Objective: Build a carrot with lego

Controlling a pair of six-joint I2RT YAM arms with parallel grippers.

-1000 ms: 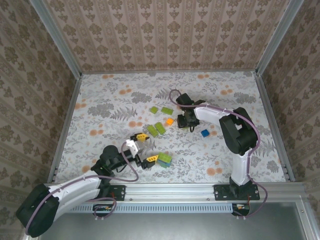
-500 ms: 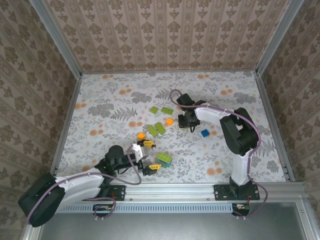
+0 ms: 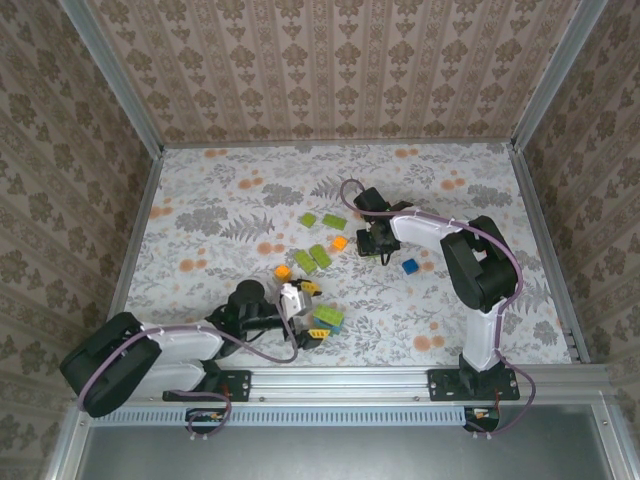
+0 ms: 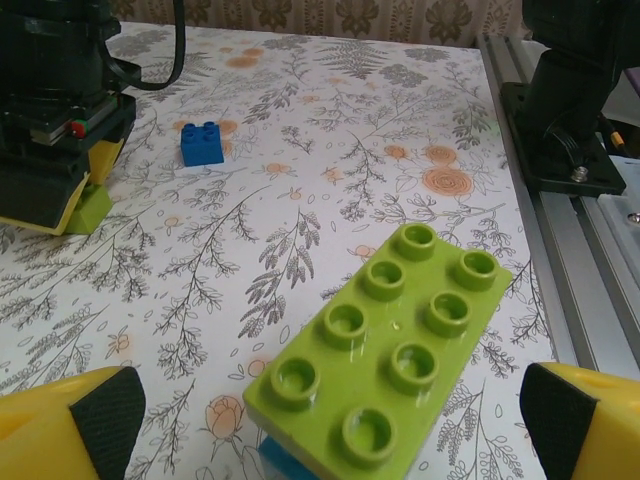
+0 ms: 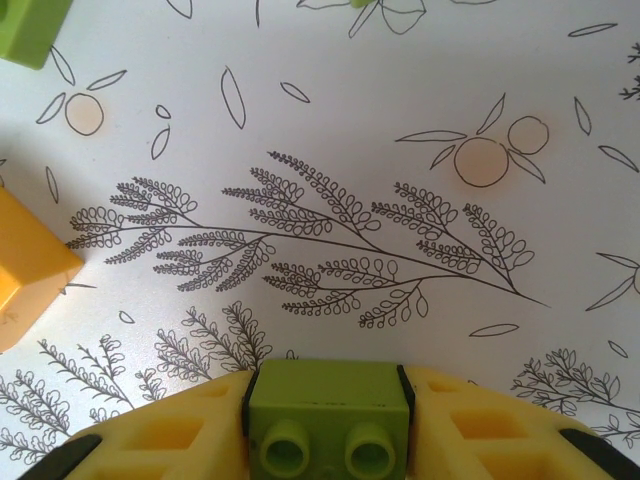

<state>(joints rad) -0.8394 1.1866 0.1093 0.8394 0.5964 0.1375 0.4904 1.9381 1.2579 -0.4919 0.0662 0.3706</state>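
Spreading under everything, the flower-printed table (image 3: 220, 215) is carrying both arms and the scattered lego. The left arm (image 3: 170, 345) is lying low along the near edge, and the right arm (image 3: 470, 265) is reaching in from the near right towards the table's middle.

The left gripper (image 3: 316, 310) is standing with its jaws as wide as they go, holding nothing. In the left wrist view its yellow fingertips (image 4: 70, 425) are sitting either side of a lego stack (image 4: 385, 345) without touching it. The stack (image 3: 329, 318) is resting near the front edge, just right of centre. What shows of it is a lime-green eight-stud brick sitting on a blue piece (image 4: 285, 462).

The right gripper (image 3: 375, 246) is pointing down at the table, its jaws partly closed and clamping a small lime-green brick (image 5: 325, 420) between the yellow pads (image 5: 470, 425). An orange brick (image 5: 25, 270) is lying just beside it on the left, apart from the fingers.

A dark blue four-stud brick (image 3: 409, 266) is lying near the right gripper, on its near right. Two pairs of lime-green bricks (image 3: 320, 256) are lying around the middle, one pair (image 3: 334, 221) farther back. A second orange brick (image 3: 283, 271) is sitting just behind the left gripper.
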